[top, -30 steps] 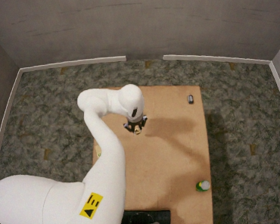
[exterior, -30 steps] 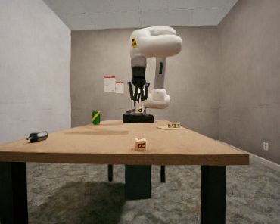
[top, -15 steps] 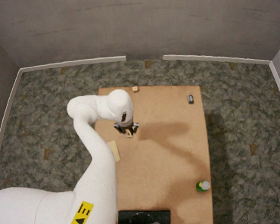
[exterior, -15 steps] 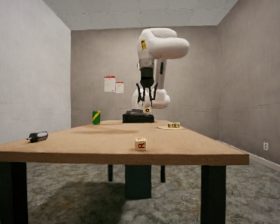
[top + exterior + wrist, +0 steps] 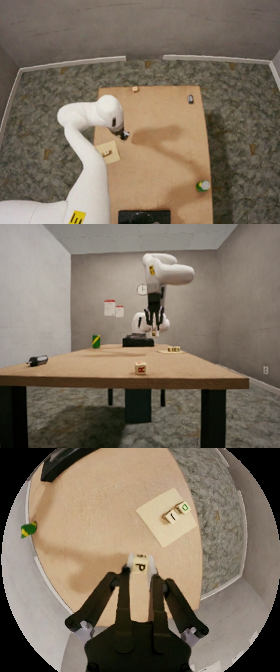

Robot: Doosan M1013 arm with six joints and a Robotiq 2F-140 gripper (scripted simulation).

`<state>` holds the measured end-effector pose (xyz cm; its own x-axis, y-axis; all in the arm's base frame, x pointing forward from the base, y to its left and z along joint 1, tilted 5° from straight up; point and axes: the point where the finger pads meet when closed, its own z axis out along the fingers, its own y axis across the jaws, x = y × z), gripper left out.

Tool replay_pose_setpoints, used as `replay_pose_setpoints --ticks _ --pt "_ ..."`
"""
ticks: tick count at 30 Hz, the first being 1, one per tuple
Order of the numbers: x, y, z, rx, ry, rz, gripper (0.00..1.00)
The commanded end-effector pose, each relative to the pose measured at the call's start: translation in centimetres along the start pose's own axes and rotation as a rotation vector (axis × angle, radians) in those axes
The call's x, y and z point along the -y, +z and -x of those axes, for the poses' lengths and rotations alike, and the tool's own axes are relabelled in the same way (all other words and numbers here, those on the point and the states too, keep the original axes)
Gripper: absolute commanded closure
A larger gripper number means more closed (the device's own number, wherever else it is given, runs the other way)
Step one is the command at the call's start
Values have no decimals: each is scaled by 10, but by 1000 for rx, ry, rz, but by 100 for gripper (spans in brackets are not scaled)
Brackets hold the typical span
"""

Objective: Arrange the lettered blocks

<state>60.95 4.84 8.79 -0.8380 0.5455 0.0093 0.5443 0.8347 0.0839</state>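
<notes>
My gripper [image 5: 123, 135] [image 5: 154, 333] [image 5: 140, 560] is shut on a pale block [image 5: 140, 567] with a dark P on the side facing the wrist camera. It hangs above the table, beyond the mat [image 5: 113, 157] [image 5: 166, 352] [image 5: 164, 538] from the base. Two blocks sit close together on the mat: one [image 5: 170, 516] shows a dark stroke-like mark, the other [image 5: 184, 507], nearer the table edge, a green letter, D or O. The fourth block [image 5: 135, 89] [image 5: 140, 368] lies at the table's far edge with a red R on one side.
A green and yellow can [image 5: 203, 185] [image 5: 96, 341] [image 5: 29, 529] stands near the table's other long side. A small dark object [image 5: 191, 99] [image 5: 38, 360] lies at a far corner. The black robot base plate [image 5: 163, 217] [image 5: 138, 342] [image 5: 59, 464] is at the near end.
</notes>
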Motion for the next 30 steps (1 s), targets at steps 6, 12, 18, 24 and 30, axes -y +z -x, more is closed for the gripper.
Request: replay_pose_setpoints --ticks 6,12,18,24,30 --pt "-19 -1 -29 13 290 -6 76" --pt "-26 -1 -42 13 418 -4 76" --pt "-35 -1 -59 13 588 -2 76" --pt "-39 0 -68 12 678 -2 76" --pt "-41 -1 -69 12 698 -1 76"
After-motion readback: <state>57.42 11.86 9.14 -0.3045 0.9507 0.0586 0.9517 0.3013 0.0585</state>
